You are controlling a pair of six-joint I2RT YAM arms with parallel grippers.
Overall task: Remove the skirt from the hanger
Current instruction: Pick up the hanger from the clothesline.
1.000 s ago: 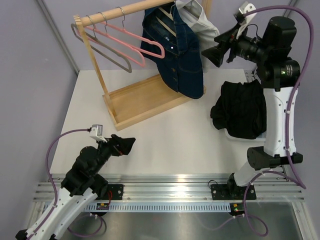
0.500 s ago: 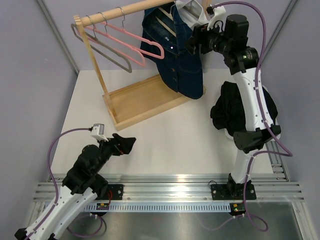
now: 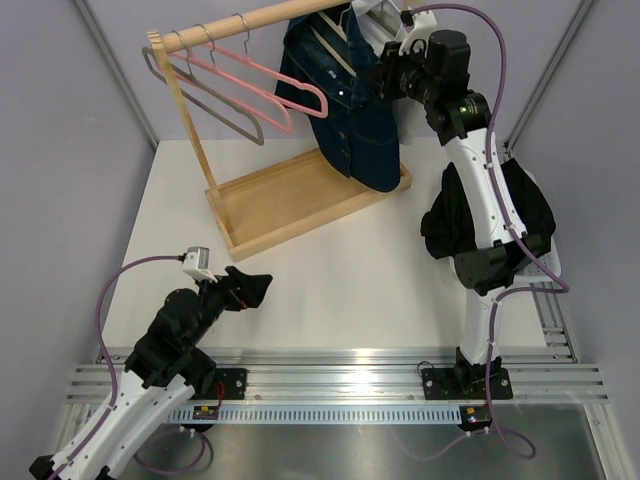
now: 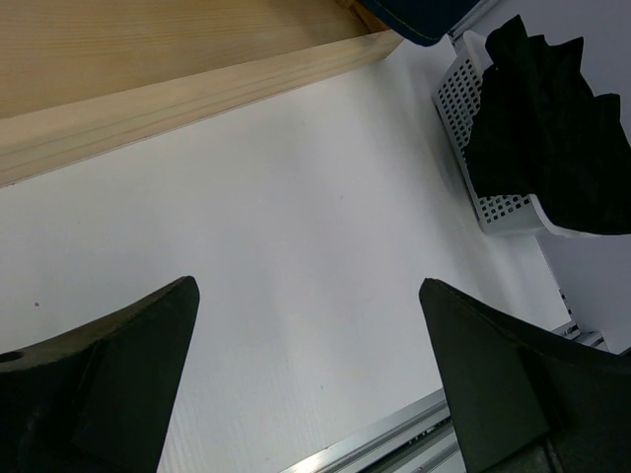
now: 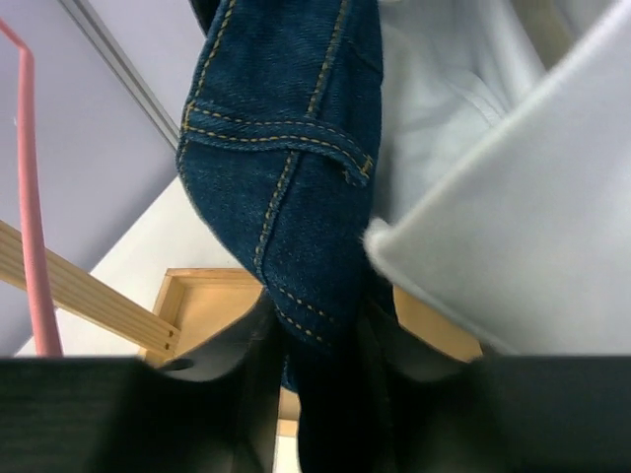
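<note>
A dark blue denim skirt (image 3: 352,110) hangs from a hanger (image 3: 333,48) on the wooden rail at the back. My right gripper (image 3: 378,82) is up against the skirt's right edge. In the right wrist view its jaws (image 5: 320,340) are shut on a fold of the skirt (image 5: 286,148), with the stitched seam running down between the fingers. My left gripper (image 3: 255,288) sits low near the table's front left, open, with only bare table between its fingers (image 4: 128,355). The hanger's hook shows above the cloth.
A white garment (image 3: 388,28) hangs right behind the skirt and presses on the right wrist camera (image 5: 513,227). Pink hangers (image 3: 262,88) and a grey one (image 3: 215,108) hang on the rack, above its wooden base tray (image 3: 290,200). A white basket (image 4: 471,148) of black clothes (image 3: 490,215) stands at the right.
My right arm has swung left from above the basket to the skirt and its jaws have shut on the denim edge. The skirt has shifted slightly left. The left arm is unmoved.
</note>
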